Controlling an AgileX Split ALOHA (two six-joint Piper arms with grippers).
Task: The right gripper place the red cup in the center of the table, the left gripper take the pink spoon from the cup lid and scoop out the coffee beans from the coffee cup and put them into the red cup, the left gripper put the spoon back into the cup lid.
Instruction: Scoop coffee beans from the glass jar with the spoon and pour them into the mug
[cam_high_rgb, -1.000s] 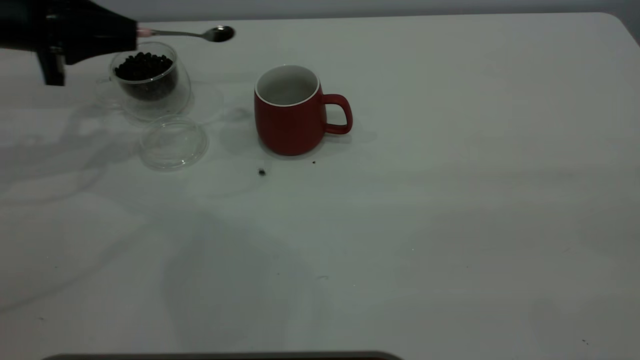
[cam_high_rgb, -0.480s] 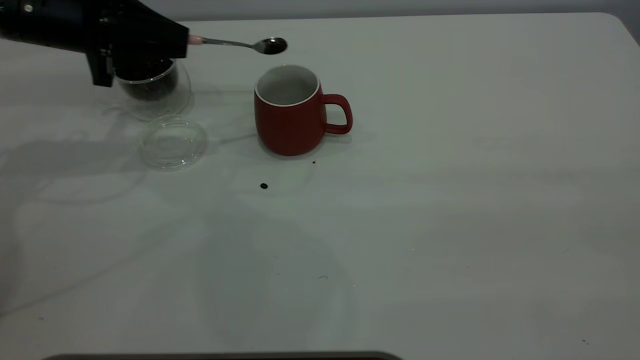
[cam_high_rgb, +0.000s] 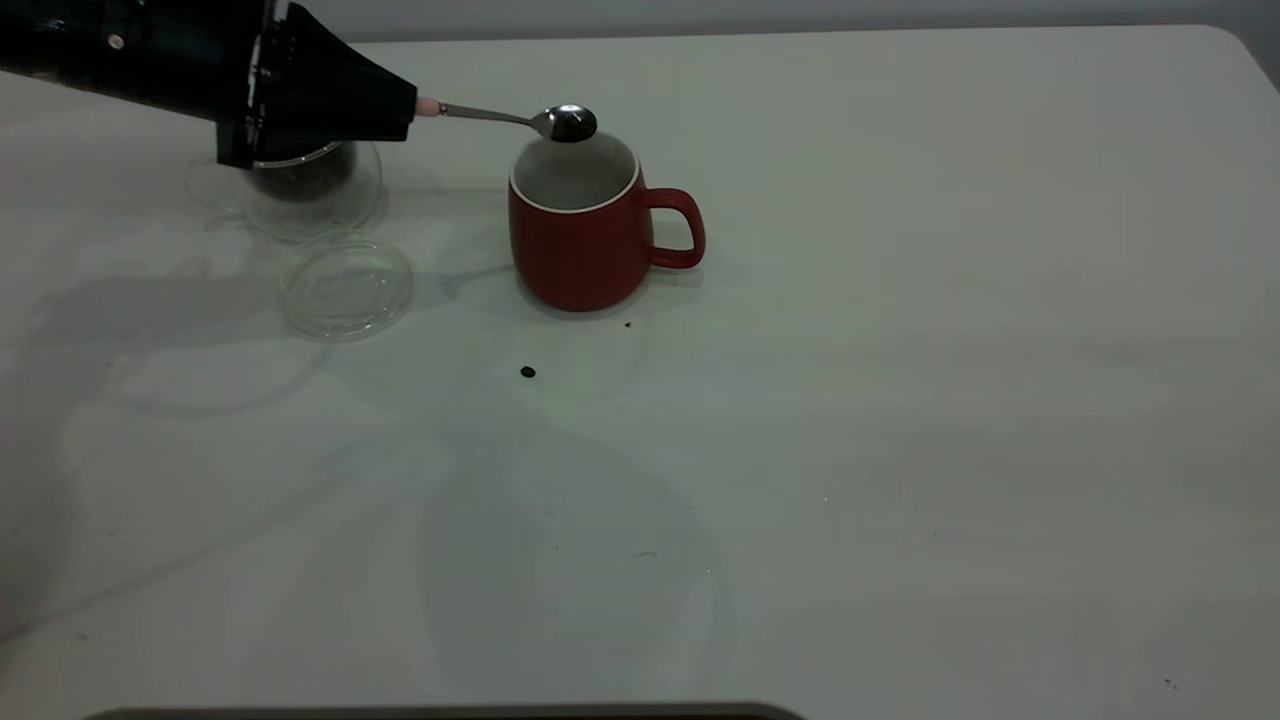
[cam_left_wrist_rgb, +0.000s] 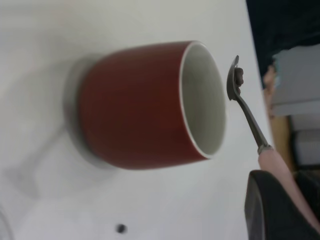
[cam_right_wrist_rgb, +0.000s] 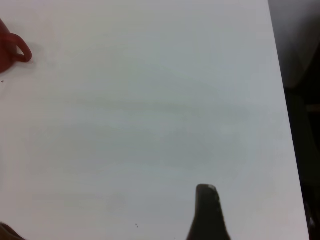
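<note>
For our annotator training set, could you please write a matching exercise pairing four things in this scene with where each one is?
Things:
1. pink spoon
2. red cup
3. cup lid
4. coffee cup

Places:
A. flat on the table, nothing on it
B. partly hidden behind the left gripper
C. held in the left gripper, bowl above a rim
D. upright mid-table, handle toward the right arm's side

Pairs: 1-C, 2-D, 3-A, 4-B

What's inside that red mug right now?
The red cup shows only bare white inner wall in both views; its bottom is hidden by the rim. The left pincer holds the pink spoon over it, with coffee beans.
</note>
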